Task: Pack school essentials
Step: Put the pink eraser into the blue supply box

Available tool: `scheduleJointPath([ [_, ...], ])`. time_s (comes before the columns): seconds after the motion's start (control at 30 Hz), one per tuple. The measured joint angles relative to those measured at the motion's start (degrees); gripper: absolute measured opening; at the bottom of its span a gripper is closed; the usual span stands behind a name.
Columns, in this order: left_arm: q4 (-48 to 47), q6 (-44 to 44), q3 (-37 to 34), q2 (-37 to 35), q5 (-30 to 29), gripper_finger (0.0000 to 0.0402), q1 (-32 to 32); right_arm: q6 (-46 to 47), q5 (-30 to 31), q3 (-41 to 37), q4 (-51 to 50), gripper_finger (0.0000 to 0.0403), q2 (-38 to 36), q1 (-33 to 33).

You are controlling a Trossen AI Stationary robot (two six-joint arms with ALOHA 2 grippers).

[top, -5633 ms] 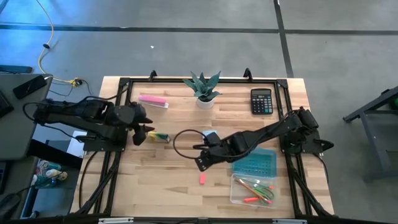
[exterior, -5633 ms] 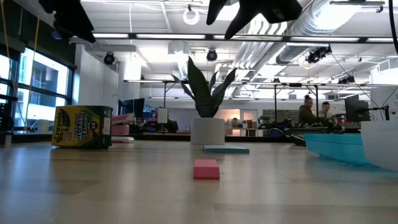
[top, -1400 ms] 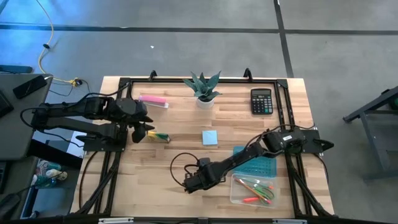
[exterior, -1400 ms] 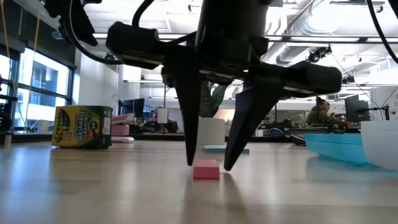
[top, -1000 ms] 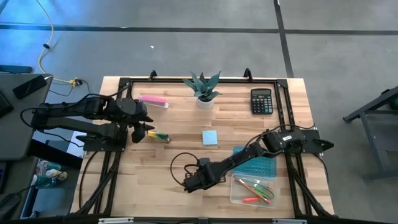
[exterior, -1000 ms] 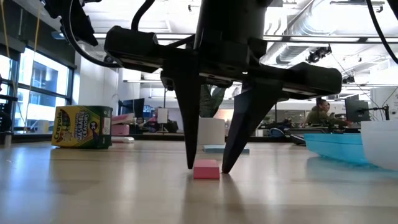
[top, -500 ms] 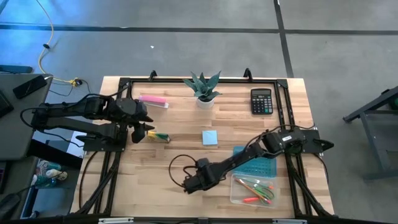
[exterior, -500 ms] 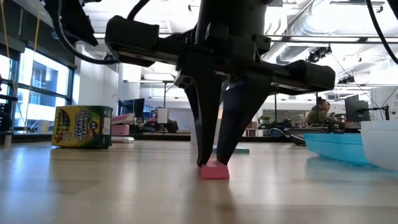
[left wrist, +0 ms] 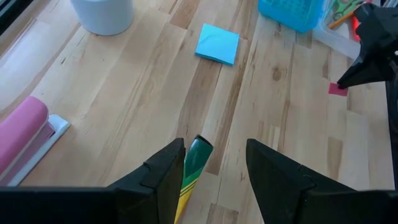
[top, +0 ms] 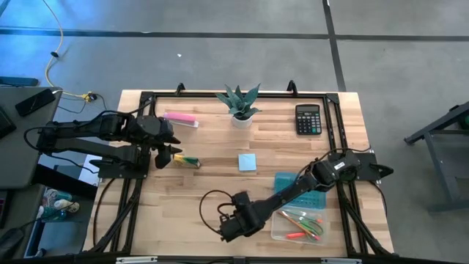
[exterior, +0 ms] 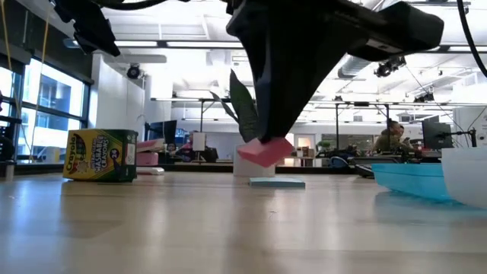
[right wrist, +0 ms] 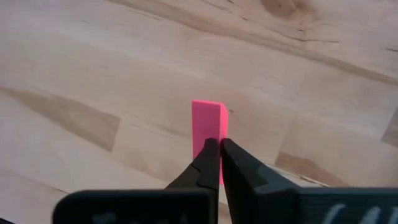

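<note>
A small pink-red piece (exterior: 265, 151) hangs above the table near its front edge, with my right gripper (right wrist: 215, 155) shut on it; in the high view the right gripper (top: 231, 226) hides it. Farther back, the light blue notepad (top: 247, 162) lies flat on the wood. A clear box (top: 297, 224) at the front right holds green-handled scissors and orange-red pens. At the table's left, my left gripper (left wrist: 214, 168) hangs open, high above one end of a yellow-green crayon box (top: 187, 161). My right gripper pinches the pink-red piece between its two fingertips, on the upper end (right wrist: 208, 134) of the piece. The fingers (exterior: 270, 114) come steeply from above, pointing down. The piece is lifted clear of the table and sits tilted below the fingertips.
A turquoise basket (top: 302, 192) stands just behind the clear box. At the back are a potted plant (top: 239, 103), a black calculator (top: 308, 119) and a pink bar (top: 180, 117). Bare wood lies between the notepad and the front edge.
My right gripper has shut on the pink-red piece, which lay on the table between its open fingers. It has then risen and shifted toward the near edge, rolling a little. The piece has come off the wood and now hangs tilted.
</note>
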Motion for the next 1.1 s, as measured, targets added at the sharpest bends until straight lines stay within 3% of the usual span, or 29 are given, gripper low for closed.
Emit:
scheduleJointPath([
  [0.57, 0.0, 0.0, 0.0, 0.0, 0.0, 0.016, 0.0, 0.1, 0.0, 0.3, -0.6, 0.0, -0.1, 0.5],
  [1.1, 0.0, 0.0, 0.0, 0.0, -1.3, 0.016, 0.0, 7.6, 1.7, 0.4, -6.0, 0.0, -2.0, 4.2],
])
